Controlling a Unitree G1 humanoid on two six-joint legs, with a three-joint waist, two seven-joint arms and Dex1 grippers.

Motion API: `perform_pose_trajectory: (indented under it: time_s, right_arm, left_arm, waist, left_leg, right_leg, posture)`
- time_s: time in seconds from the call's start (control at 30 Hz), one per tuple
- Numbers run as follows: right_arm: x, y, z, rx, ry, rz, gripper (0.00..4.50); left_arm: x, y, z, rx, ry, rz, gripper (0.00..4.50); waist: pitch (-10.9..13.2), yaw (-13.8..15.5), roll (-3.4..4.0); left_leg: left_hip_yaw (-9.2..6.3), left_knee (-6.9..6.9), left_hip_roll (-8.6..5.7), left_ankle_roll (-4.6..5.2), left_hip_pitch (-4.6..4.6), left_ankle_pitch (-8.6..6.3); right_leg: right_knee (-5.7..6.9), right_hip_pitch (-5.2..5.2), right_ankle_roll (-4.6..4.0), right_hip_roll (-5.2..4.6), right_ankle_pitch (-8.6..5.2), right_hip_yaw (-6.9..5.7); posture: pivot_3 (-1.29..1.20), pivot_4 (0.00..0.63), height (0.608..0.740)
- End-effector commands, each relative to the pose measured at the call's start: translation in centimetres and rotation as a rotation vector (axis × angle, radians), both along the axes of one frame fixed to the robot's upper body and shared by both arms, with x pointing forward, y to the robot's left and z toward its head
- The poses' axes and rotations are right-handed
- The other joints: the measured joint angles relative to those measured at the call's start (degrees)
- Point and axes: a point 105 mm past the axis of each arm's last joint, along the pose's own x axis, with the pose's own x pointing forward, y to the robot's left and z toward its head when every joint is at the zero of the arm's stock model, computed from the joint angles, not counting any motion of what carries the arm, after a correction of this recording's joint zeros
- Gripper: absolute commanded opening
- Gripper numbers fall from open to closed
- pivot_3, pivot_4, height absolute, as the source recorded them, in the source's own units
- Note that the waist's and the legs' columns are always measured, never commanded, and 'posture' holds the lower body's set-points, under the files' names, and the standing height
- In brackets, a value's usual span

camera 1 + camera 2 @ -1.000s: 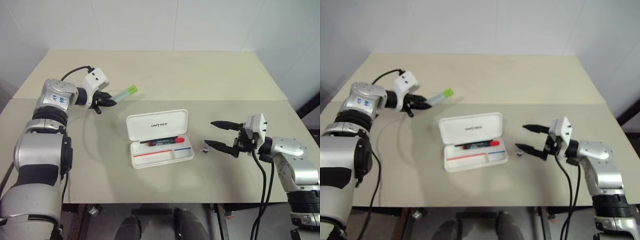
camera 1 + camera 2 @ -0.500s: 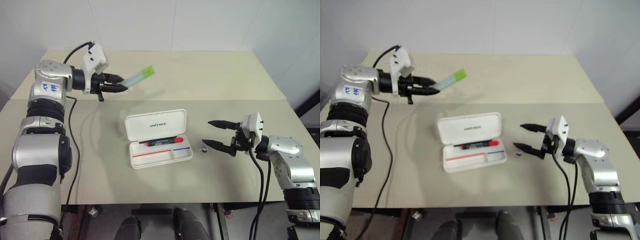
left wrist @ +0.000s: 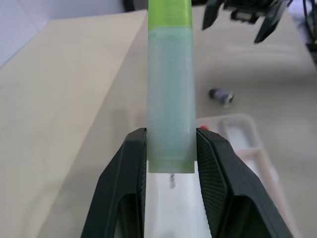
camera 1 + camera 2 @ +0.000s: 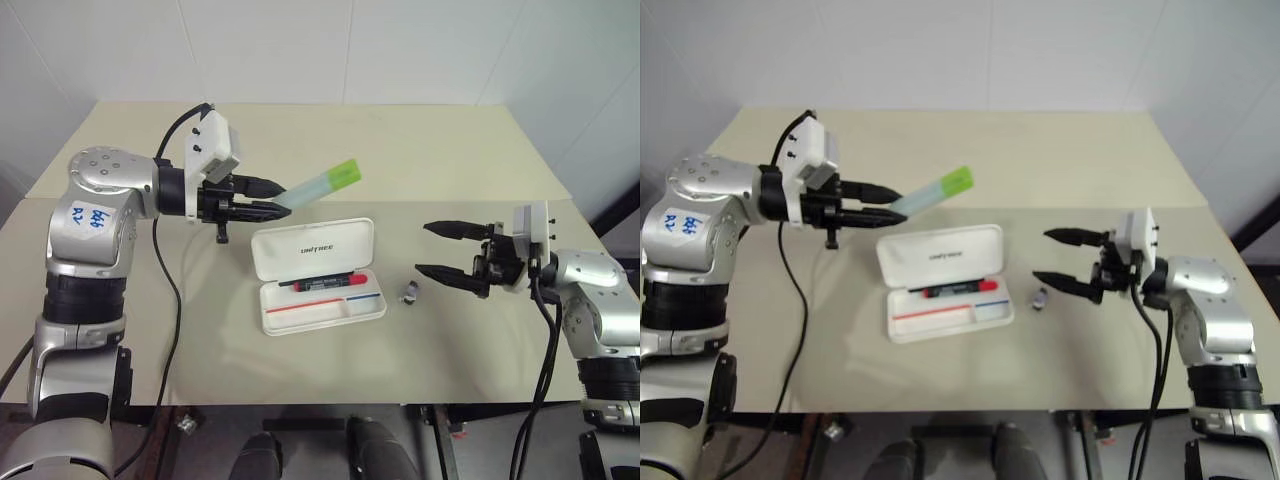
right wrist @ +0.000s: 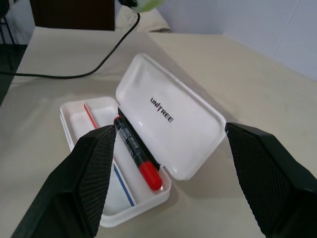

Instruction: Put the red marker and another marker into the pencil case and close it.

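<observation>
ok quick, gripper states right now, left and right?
Left gripper: shut on the green-capped highlighter, held above the table.
Right gripper: open, holding nothing, beside the open pencil case.

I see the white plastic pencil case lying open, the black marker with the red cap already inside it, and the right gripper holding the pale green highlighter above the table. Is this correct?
One detail is wrong: the left gripper, not the right, holds the pale green highlighter, as the left eye view shows. The right gripper is open and holds nothing. The white plastic pencil case is open, with the black marker with the red cap inside.
</observation>
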Motion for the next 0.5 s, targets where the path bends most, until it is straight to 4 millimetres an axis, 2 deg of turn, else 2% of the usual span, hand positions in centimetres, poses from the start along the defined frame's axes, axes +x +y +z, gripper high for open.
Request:
perform_pose_trajectory:
  time_s: [0.03, 0.27, 0.5]
  right_arm:
    - [0.1, -0.6, 0.7, -0.020, -0.037, -0.003, 4.50]
    - [0.1, -0.4, -0.3, -0.021, -0.021, -0.014, 4.50]
    - [-1.0, -2.2, -0.6, -0.005, -0.017, -0.041, 4.50]
  left_arm:
    - [-1.8, -1.5, 0.1, -0.001, -0.001, -0.025, 1.06]
    - [-2.9, -2.6, -2.9, 0.052, 0.140, 0.009, 1.06]
    - [-2.9, -4.3, -5.7, 0.111, 0.251, 0.057, 1.06]
  waist:
    - [0.00, -0.02, 0.00]
    - [0.00, -0.17, 0.00]
    - [0.00, -0.02, 0.00]
  left_leg:
    - [0.00, 0.04, 0.00, 0.00, -0.01, 0.00]
    - [0.00, 0.12, -0.01, 0.00, 0.00, 0.00]
    - [0.00, 0.15, -0.02, -0.01, -0.02, 0.00]
  right_leg:
    - [-0.01, 0.01, 0.01, 0.01, 0.00, 0.00]
    - [-0.01, 0.03, 0.01, 0.01, 0.01, 0.02]
    - [-0.07, 0.05, 0.02, 0.01, 0.02, 0.04]
  posture:
    - [0.00, 0.150, 0.740]
    - [0.00, 0.150, 0.740]
    - [0.00, 0.150, 0.740]
